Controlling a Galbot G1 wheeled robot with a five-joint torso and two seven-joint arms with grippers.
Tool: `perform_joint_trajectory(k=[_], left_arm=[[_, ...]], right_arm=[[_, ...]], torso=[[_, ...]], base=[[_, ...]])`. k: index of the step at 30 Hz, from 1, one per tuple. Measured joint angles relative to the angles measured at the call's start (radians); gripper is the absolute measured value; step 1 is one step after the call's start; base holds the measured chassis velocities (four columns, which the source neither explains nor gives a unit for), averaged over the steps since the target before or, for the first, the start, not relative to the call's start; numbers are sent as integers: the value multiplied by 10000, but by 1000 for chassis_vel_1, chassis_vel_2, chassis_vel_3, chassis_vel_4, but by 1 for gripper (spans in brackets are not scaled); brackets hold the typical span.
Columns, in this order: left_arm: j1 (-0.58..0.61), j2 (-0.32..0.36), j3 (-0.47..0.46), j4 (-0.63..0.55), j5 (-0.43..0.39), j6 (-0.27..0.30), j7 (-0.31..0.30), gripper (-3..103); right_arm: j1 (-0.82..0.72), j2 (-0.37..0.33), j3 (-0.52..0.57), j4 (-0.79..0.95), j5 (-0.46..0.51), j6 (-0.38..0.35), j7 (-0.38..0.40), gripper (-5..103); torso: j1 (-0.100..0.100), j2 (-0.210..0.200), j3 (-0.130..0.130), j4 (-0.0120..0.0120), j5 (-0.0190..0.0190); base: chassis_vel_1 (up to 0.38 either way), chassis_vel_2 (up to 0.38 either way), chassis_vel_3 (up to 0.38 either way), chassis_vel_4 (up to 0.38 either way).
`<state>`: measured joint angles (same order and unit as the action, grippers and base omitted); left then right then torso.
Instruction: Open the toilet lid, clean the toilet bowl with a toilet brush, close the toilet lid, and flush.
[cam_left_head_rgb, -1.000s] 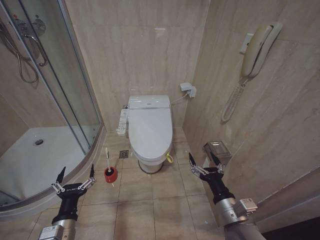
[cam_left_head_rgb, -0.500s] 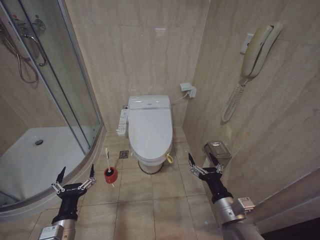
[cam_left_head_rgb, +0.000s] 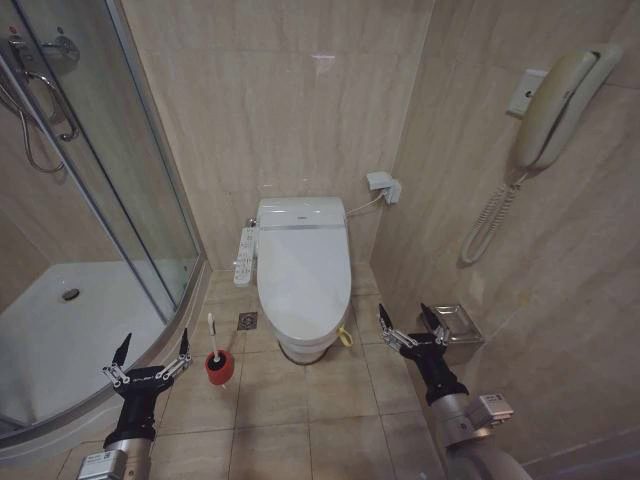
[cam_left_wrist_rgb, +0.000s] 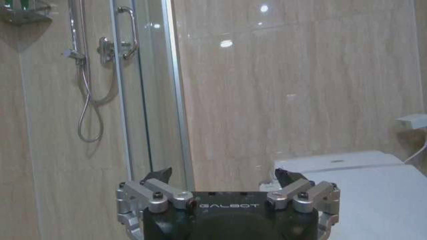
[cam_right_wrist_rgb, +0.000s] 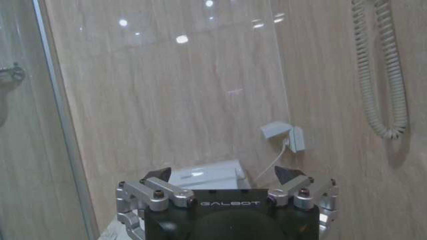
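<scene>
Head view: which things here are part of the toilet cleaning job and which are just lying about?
Part of the job:
lid, shut
bowl
brush in its red cup
left gripper and right gripper, both open, low, short of the toilet

Just there:
wall phone
shower door
floor drain

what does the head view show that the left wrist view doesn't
Head view alone: the thin white toilet brush standing in its small round red holder cup on the floor tiles, the yellow loop low on the right side of the toilet bowl, the cream wall phone, and the open right gripper low beside the toilet.

Both: the chrome shower hose hanging behind the glass, the closed smooth white toilet lid, the open left gripper, and the glass shower door.
</scene>
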<state>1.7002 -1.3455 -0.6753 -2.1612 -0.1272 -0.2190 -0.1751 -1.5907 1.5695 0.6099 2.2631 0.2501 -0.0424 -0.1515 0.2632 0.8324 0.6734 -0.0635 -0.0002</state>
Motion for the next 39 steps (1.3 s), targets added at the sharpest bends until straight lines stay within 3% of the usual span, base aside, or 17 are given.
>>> perform_joint_trajectory(k=[16,30,39], left_arm=[[2,0,0,0,0,0,0,100],[-1,0,0,0,0,0,0,100],[3,0,-1,0,0,0,0,100]], right_arm=[[112,-5,122,-127,81,281,-116,100],[169,-21,115,-173,10,513,154,100],[278,-59,166,-181,7,302,124,100]], torso=[[-12,4,-5,-2,2],[2,0,0,0,2],[-13,4,-5,-2,2]], base=[[7,-6,-3,6],[-126,123,112,-124],[11,-15,-20,11]])
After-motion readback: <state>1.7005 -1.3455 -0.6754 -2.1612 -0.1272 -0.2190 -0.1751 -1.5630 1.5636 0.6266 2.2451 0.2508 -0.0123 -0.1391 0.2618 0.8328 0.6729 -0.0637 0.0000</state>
